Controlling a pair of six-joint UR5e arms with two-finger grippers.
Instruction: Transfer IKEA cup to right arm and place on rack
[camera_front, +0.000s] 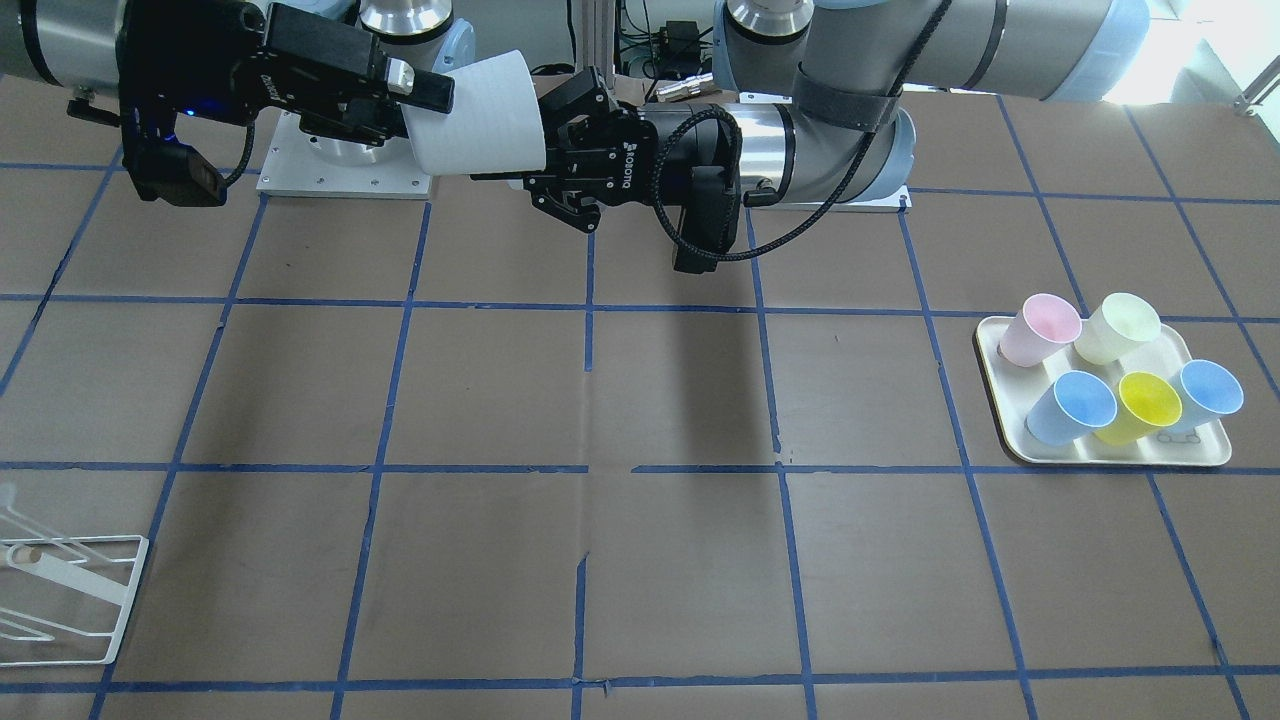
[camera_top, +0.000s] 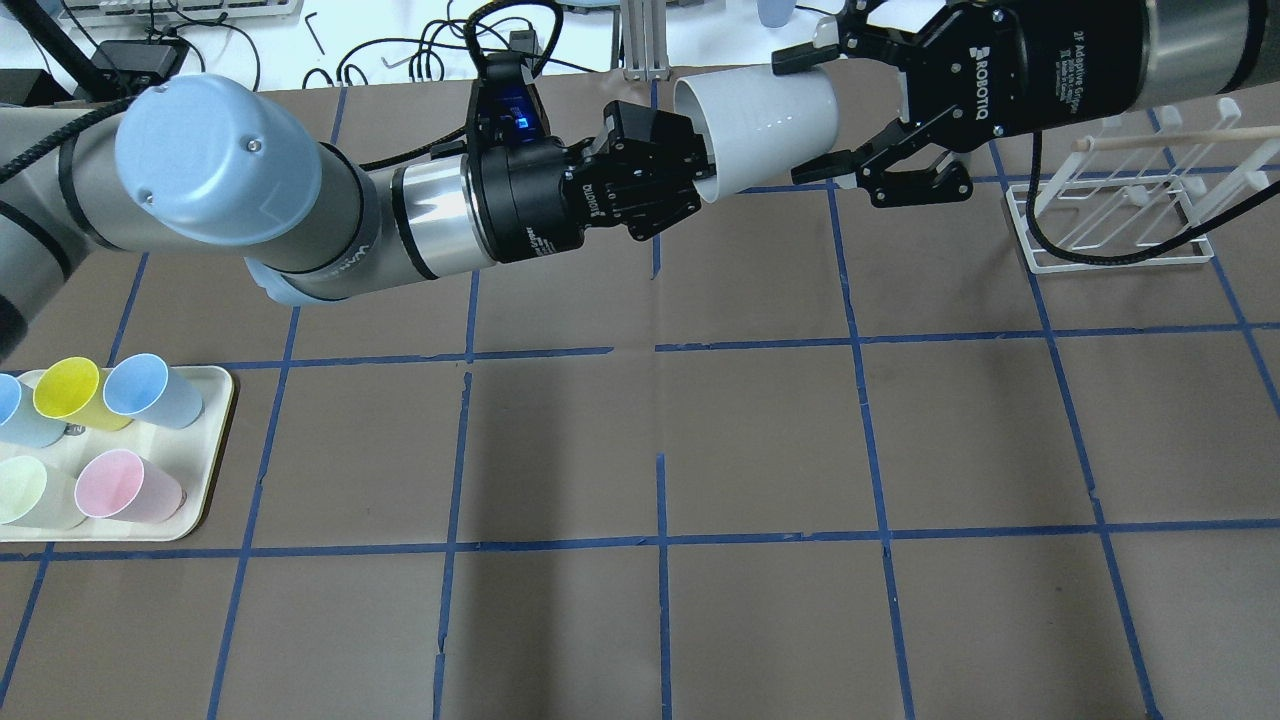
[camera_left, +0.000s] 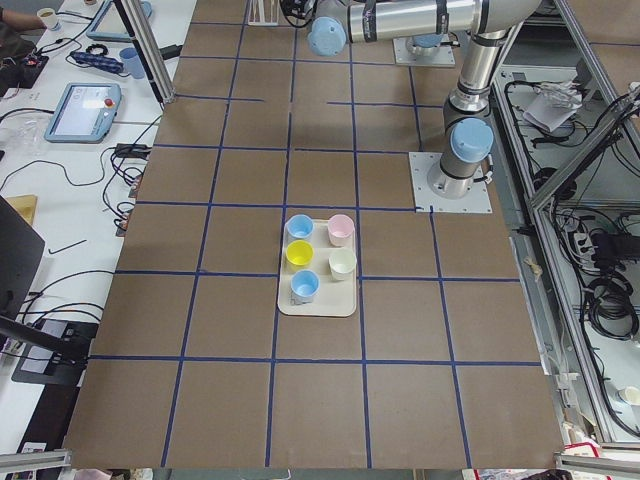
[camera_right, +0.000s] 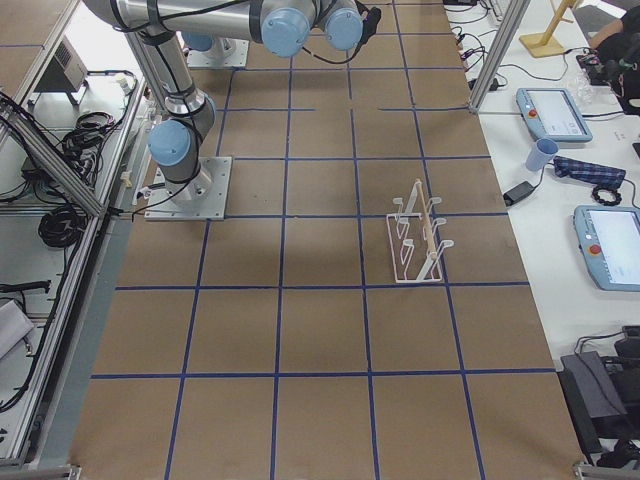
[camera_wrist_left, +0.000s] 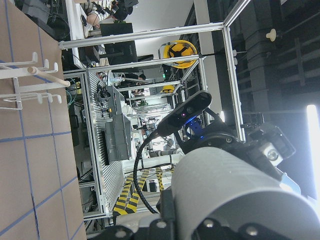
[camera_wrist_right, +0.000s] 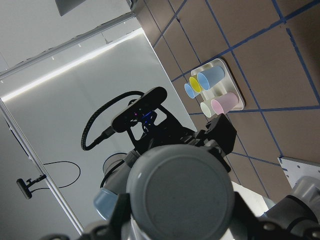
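Note:
The IKEA cup (camera_front: 480, 115) is whitish grey and hangs on its side in mid-air between both grippers, above the table's robot-side edge. It also shows in the overhead view (camera_top: 770, 115). My left gripper (camera_top: 695, 165) is shut on its open rim. My right gripper (camera_top: 810, 118) has a finger on each side of the base end and is closing on it. The right wrist view shows the cup's round base (camera_wrist_right: 180, 190), and the left wrist view its side wall (camera_wrist_left: 235, 195). The white wire rack (camera_top: 1110, 262) stands on the table just beyond my right gripper.
A cream tray (camera_top: 215, 440) at the table's left holds a pink cup (camera_top: 130, 485), a pale cream cup, a yellow cup and two light blue cups. Blue tape lines grid the brown table. A black cable loops by the left wrist (camera_front: 700, 210).

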